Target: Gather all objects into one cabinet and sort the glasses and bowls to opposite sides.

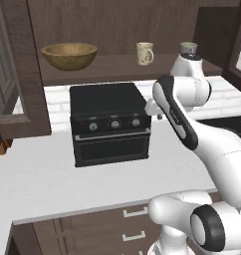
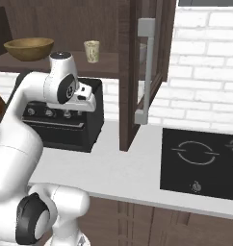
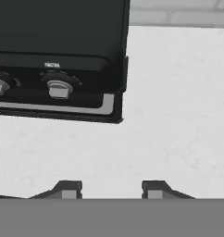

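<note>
A wide tan wooden bowl (image 1: 69,55) (image 2: 28,48) sits at the left of the dark cabinet's shelf board (image 1: 117,67) (image 2: 106,67). A cream mug (image 1: 145,53) (image 2: 92,51) stands upright on the same board, well to the bowl's right. My gripper (image 3: 110,189) hangs below the shelf, over the white counter (image 3: 169,115) just off the toaster oven's front right corner. It points down and is open, with nothing between its fingertips (image 3: 67,188). The arm's wrist rises in front of the shelf's right end.
A black toaster oven (image 1: 110,124) (image 2: 65,122) (image 3: 58,46) stands on the counter under the shelf. An open cabinet door with a long grey handle (image 2: 146,72) hangs right of the arm. A black cooktop (image 2: 200,161) lies further right.
</note>
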Available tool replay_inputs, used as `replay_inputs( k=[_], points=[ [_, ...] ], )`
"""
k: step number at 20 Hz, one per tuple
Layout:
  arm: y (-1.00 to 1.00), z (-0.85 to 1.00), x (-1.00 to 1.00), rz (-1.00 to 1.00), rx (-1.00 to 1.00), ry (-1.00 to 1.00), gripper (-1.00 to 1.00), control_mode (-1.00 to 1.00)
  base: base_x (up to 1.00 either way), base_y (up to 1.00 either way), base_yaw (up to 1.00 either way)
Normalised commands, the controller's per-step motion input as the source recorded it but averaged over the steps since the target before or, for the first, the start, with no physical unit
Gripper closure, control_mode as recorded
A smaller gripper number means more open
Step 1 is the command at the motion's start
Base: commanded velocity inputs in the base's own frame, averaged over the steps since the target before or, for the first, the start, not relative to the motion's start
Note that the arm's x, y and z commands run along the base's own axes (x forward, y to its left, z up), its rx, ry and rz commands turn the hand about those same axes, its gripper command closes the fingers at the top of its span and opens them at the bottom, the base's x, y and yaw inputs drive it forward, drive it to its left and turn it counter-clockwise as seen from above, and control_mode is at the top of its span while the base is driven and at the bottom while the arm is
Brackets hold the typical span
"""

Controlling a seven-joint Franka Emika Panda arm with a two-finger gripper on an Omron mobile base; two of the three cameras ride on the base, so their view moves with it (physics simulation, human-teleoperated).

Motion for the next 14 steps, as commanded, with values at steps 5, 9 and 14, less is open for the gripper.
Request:
replay_inputs(
  k=[5,9,14],
  points=[
    [0.01,0.29,-0.38,0.02,-0.02,-0.25,-1.00,-1.00,0.00,0.00,0.00],
    [0.01,0.68,-0.79,0.09,-0.03,-0.56,-1.00,-1.00,0.00,0.00,0.00],
    [0.06,0.18,-0.68,0.09,0.00,-0.20,-1.00,-1.00,0.00,0.00,0.00]
  ],
)
